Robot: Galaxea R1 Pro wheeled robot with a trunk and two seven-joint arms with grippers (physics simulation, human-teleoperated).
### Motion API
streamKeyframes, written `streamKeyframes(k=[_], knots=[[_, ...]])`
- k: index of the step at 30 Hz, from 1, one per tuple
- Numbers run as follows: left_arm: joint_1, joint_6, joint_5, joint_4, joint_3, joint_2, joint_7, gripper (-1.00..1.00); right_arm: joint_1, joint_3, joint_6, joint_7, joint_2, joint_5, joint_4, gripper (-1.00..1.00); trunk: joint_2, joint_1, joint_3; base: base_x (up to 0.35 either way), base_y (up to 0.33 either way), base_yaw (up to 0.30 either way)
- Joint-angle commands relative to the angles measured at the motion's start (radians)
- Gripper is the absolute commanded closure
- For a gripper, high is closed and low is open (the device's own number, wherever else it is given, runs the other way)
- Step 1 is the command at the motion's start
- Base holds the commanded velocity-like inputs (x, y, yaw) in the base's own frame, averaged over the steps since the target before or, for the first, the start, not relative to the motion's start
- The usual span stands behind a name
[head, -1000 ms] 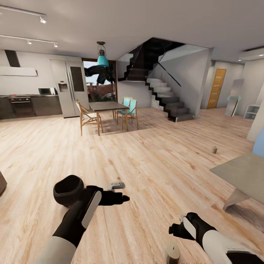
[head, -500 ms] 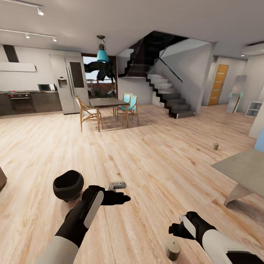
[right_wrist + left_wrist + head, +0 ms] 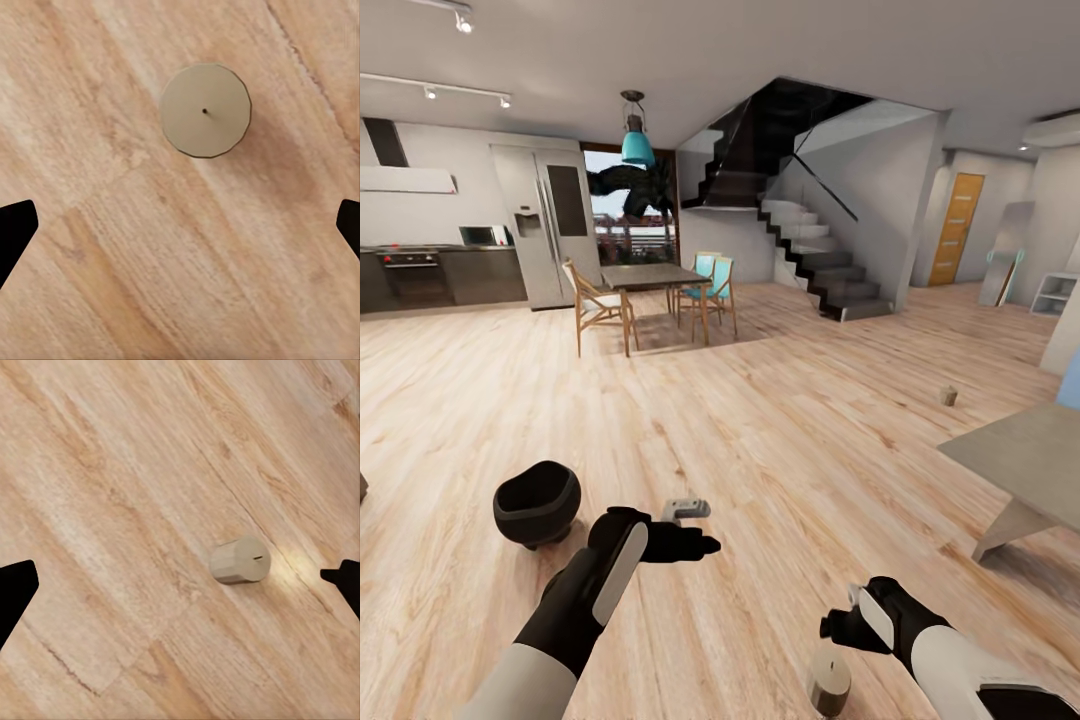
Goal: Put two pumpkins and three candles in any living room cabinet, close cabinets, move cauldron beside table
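The black cauldron [image 3: 537, 502] stands on the wood floor just left of my left gripper [image 3: 698, 545], apart from it. That gripper is open, and a tan candle [image 3: 685, 509] stands upright on the floor just beyond it; the left wrist view has this candle [image 3: 240, 560] between the spread fingertips [image 3: 15, 594]. My right gripper [image 3: 833, 628] is open over the same candle [image 3: 828, 683], which stands upright, seen from above [image 3: 205, 110]. A second candle [image 3: 949, 396] stands far off at the right, beyond the grey low table [image 3: 1025, 462]. Pumpkins and cabinet are out of view.
Wide wood-plank floor lies ahead. A dining table with chairs [image 3: 650, 290] stands in the middle distance, the kitchen units [image 3: 440, 275] at the back left, a staircase [image 3: 810, 260] behind. A blue sofa edge [image 3: 1070, 378] shows at the far right.
The view has shifted slightly. The cauldron, partly behind my left forearm a second ago, now stands free a little further left. Both grippers stay open in place.
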Motion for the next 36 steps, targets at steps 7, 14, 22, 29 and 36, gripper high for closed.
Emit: streamKeyframes(k=[7, 14, 22, 29, 36], knots=[[-0.001, 0.003, -0.002, 0.001, 0.0, 0.0, -0.002, -1.0, 0.0, -0.002, 0.013, -0.001, -0.002, -0.005, -0.002, -1.0, -0.05, 0.027, -0.023, 0.047, 0.009, 0.0], [-0.001, 0.003, -0.002, 0.0, 0.0, 0.0, -0.003, -1.0, 0.0, -0.001, 0.055, 0.0, -0.002, -0.005, -0.002, -1.0, -0.099, 0.054, -0.045, 0.246, 0.088, 0.0], [-0.001, 0.003, -0.002, 0.0, 0.0, -0.009, -0.002, -1.0, 0.0, 0.0, 0.1, 0.003, -0.001, -0.005, -0.009, -1.0, -0.141, 0.077, -0.072, 0.059, 0.019, 0.0], [0.0, 0.003, -0.003, -0.002, 0.0, -0.01, -0.002, -1.0, 0.0, 0.001, 0.132, -0.005, 0.0, -0.002, -0.011, -1.0, -0.143, 0.081, -0.099, 0.003, 0.001, 0.0], [0.0, 0.003, -0.003, -0.002, 0.0, -0.009, -0.002, -1.0, -0.005, 0.001, 0.178, -0.005, -0.002, 0.0, -0.012, -1.0, -0.144, 0.084, -0.126, 0.0, 0.0, 0.0]])
